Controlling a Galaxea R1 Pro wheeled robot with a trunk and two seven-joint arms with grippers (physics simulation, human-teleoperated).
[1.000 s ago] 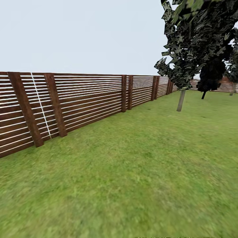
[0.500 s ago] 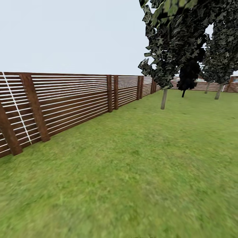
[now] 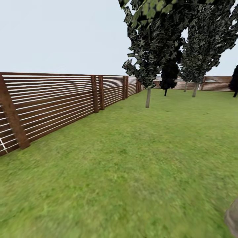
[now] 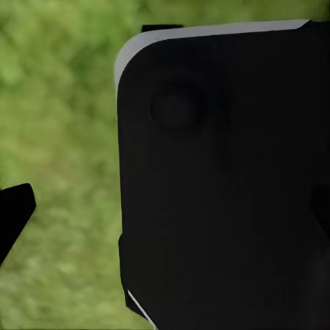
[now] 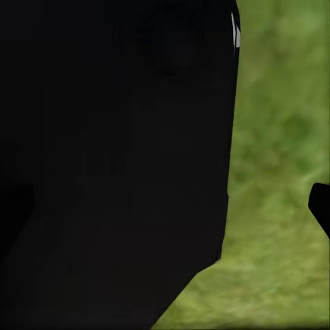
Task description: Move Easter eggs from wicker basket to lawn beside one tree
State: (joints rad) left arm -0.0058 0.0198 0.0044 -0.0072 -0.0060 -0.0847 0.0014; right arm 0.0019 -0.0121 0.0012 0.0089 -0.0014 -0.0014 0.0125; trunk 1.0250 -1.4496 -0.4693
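The Easter eggs and the wicker basket are out of view. In the head view the lawn (image 3: 132,158) stretches ahead as mottled green grass. Both wrist views look along the fingers at a black part of my own body, with blurred grass beside it. One black fingertip (image 4: 14,213) of my left gripper (image 4: 165,210) sits at the picture's edge, and one fingertip (image 5: 320,206) of my right gripper (image 5: 165,206) does the same. The fingers stand wide apart with nothing between them. A mottled grey-brown shape (image 3: 232,218) cuts into the near right corner; I cannot tell what it is.
A brown slatted fence (image 3: 59,102) runs along the left and across the far end of the garden. A thin-trunked tree (image 3: 148,98) stands ahead, a second (image 3: 195,90) further right, and a black conifer (image 3: 168,77) between them far back.
The camera has turned to the right: fence and trees slid left in the picture, more trees came into view at the right, and the grey-brown shape appeared in the corner.
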